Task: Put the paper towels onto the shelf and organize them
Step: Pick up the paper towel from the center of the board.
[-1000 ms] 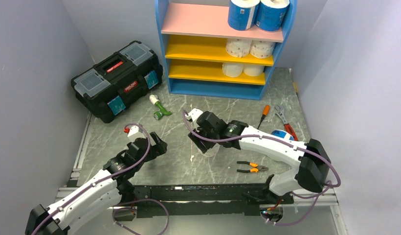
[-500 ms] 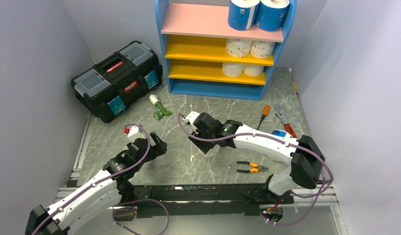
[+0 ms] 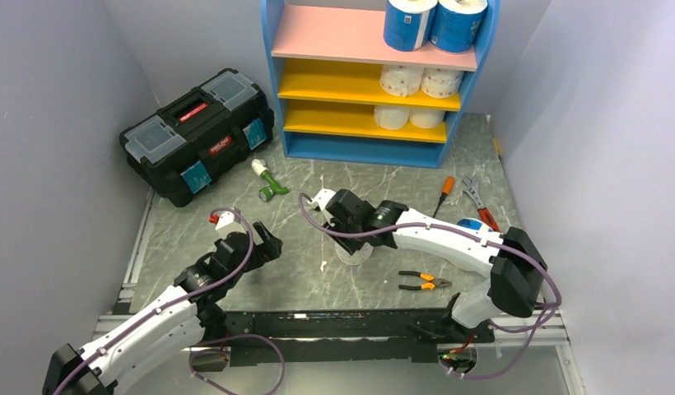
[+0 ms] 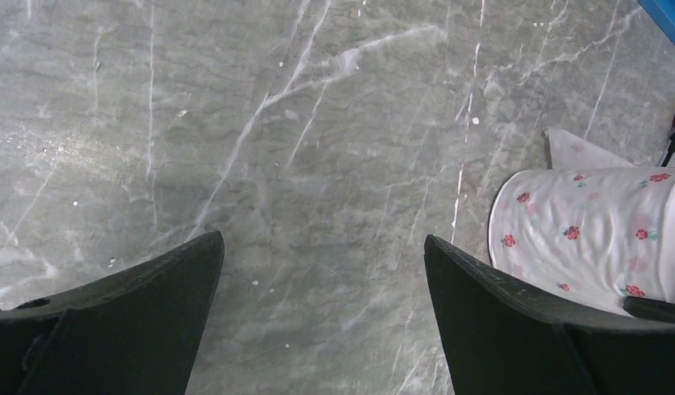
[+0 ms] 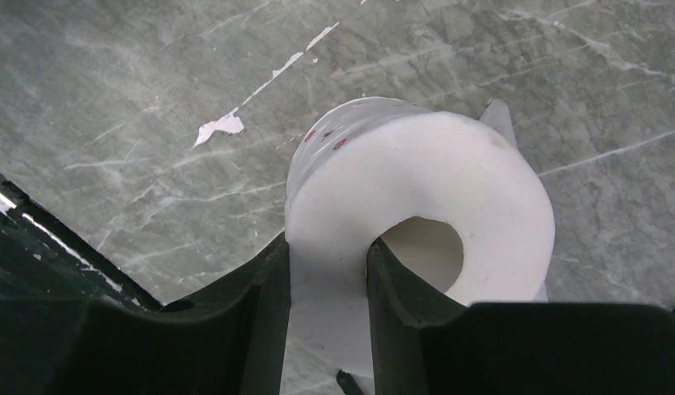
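On the marble table (image 3: pixel 318 288) the right gripper (image 5: pixel 326 255) pinches the dotted roll (image 5: pixel 482 189) by its soft wall, which may slip before reaching the shelf (image 3: pixel 375 151) at twelve o'clock. The left gripper (image 4: pixel 322 255) gapes, empty.

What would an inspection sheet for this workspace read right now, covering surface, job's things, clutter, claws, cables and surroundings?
Surface: grey marbled table, few white paper scraps.
Job's things: shelf holds two blue-wrapped rolls on the pink board, two dotted rolls on the upper yellow board, two white rolls on the lower; loose dotted roll off the shelf.
Clutter: black toolbox, green-and-white tool, screwdriver, wrench, pliers.
Claws: left claw open, empty, over bare table; right claw shut on the loose dotted roll's wall, one finger in the core.
Cables: purple cables loop along both arms; no snag seen.
Surroundings: plain pale walls on three sides.
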Available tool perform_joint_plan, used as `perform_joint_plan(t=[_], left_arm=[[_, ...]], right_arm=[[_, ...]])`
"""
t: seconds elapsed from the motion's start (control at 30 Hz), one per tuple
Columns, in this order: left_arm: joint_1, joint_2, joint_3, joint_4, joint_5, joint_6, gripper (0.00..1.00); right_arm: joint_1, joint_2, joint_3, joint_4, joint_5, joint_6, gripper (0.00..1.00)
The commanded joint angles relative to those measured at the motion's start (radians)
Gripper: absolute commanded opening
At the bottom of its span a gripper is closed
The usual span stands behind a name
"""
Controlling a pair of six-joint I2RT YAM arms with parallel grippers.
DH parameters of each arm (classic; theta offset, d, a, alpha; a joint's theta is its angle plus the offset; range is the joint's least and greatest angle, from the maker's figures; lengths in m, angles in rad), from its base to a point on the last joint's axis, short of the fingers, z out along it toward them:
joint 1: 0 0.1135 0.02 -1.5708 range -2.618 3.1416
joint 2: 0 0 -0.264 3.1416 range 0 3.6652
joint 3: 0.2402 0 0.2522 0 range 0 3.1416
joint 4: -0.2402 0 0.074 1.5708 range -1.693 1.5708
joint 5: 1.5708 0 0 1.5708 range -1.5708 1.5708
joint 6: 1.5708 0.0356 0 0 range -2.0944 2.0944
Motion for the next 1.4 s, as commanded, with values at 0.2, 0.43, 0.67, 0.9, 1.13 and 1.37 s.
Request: perform_joint_plan(t=[0.2,0.43,0.67,0.9,1.13,1.37], left_arm=[[0.003,-0.003,0.022,0.216,0.032,0.098,0.99],[0.002,0.039,0.029,0.467,0.057,0.126,0.99],[-0.009,0.162,0.109,0.641,0.022,0.187,0.99],[-0.029,0.331,0.229,0.825,0.014,0.318,0.99],[-0.074,0.523,0.292,1.168,0.054,0.616,0.99],[-0.092,0.71,0.27,1.559,0.148,1.002,0.99]], right_arm=[[-0.1,-0.087,0.214,-0.107,-0.022,-0.05,0.22],[-0.215,0.003,0.491,-0.209,-0.031,-0.111,0.22],[-0.311,0.199,0.861,-0.3,-0.034,-0.164,0.21],[-0.344,0.318,1.096,-0.341,-0.085,-0.147,0.2],[-0.346,0.32,1.126,-0.375,-0.134,-0.091,0.2],[-0.353,0.335,1.243,-0.425,-0.138,-0.026,0.21]])
